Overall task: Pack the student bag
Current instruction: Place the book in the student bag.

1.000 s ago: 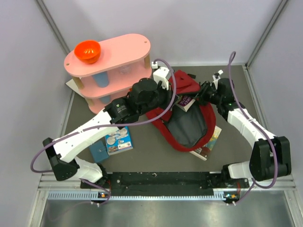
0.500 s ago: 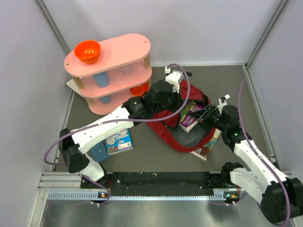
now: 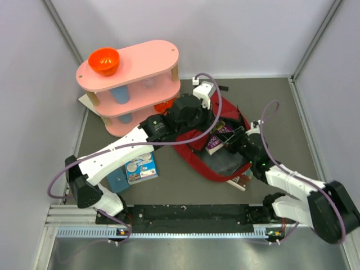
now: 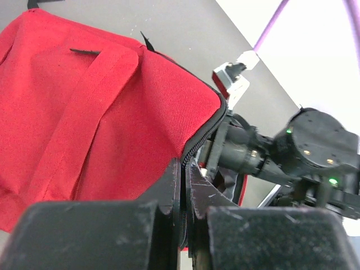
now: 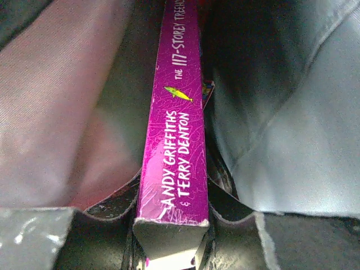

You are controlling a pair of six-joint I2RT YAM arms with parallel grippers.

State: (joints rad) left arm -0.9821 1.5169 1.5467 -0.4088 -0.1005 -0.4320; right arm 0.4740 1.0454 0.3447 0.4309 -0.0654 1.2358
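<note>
The bag (image 3: 232, 115) lies open at mid-bench, a little toward the right edge; the left gripper (image 4: 183, 171) is clenched on its zip rim, lifting the mouth; the right gripper (image 5: 171, 194) grasps a purple book (image 5: 175, 124) by one end, spine up, between the grey lining walls. The step appears to be insertion; the next move likely calls for pushing the book deeper, then letting go, with the rim held high.

Book (image 5: 174, 140): "117-Storey", "Andy Griffiths & Terry Denton"
</note>
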